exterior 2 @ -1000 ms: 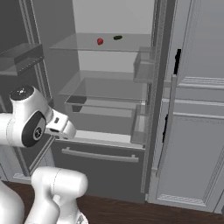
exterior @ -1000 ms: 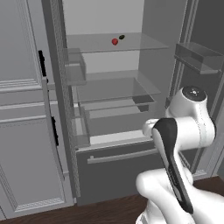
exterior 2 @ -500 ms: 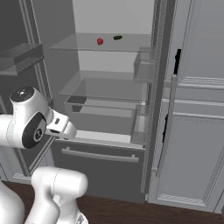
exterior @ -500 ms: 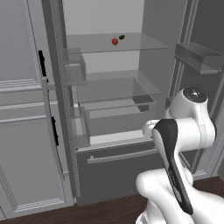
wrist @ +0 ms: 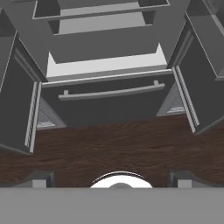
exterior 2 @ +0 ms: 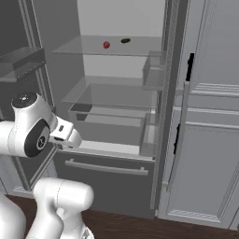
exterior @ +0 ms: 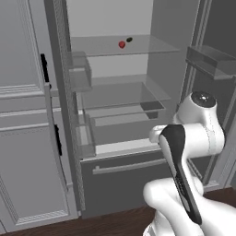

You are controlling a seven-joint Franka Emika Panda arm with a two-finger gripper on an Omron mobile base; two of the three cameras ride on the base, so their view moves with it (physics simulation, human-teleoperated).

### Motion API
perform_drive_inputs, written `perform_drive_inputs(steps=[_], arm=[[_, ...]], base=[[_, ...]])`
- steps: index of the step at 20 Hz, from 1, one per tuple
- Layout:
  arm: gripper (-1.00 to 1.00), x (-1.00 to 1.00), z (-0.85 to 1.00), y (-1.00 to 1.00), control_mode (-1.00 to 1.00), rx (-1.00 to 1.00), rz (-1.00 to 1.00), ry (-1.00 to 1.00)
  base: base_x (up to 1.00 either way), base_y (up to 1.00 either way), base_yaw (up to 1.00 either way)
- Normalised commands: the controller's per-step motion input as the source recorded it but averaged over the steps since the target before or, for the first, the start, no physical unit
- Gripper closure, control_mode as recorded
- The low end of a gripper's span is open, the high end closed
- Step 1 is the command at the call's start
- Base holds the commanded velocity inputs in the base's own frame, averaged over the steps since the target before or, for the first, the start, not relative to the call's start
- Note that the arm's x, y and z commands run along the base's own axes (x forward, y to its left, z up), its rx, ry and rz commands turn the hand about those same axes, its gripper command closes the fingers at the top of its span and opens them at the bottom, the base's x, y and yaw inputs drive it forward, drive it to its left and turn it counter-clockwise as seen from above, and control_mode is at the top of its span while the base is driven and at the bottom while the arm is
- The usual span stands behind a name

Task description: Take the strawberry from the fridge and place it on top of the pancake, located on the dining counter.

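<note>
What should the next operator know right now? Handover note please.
End effector: open, holding nothing, aimed down at the dark wood floor in front of the fridge's bottom drawer.
Fridge: both doors open.
Strawberry: on the top glass shelf, beside a small dark item, untouched.
Arm: folded low in front of the fridge, well below that shelf.
Pancake and dining counter: not located from this spot.
Done: fridge opened.
Left: raise the arm to the top shelf, grasp the strawberry, not the dark item, carry it to the dining counter, set it on the pancake.
</note>
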Motion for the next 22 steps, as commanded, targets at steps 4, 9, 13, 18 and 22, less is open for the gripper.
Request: perform_drive_inputs(steps=[4,9,13,18,22], arm=[[-1.0,0.0,0.0,0.0,1.0,0.0,0.0,0.0],[-1.0,0.0,0.0,0.0,1.0,0.0,0.0,0.0],[-1.0,0.0,0.0,0.0,1.0,0.0,0.0,0.0],[-1.0,0.0,0.0,0.0,1.0,0.0,0.0,0.0],[-1.0,0.0,0.0,0.0,1.0,0.0,0.0,0.0]], base=[[0.67,0.13,0.05],[0.65,0.01,0.01],[0.68,0.0,0.0],[0.61,0.0,0.0],[0.62,0.0,-0.01]])
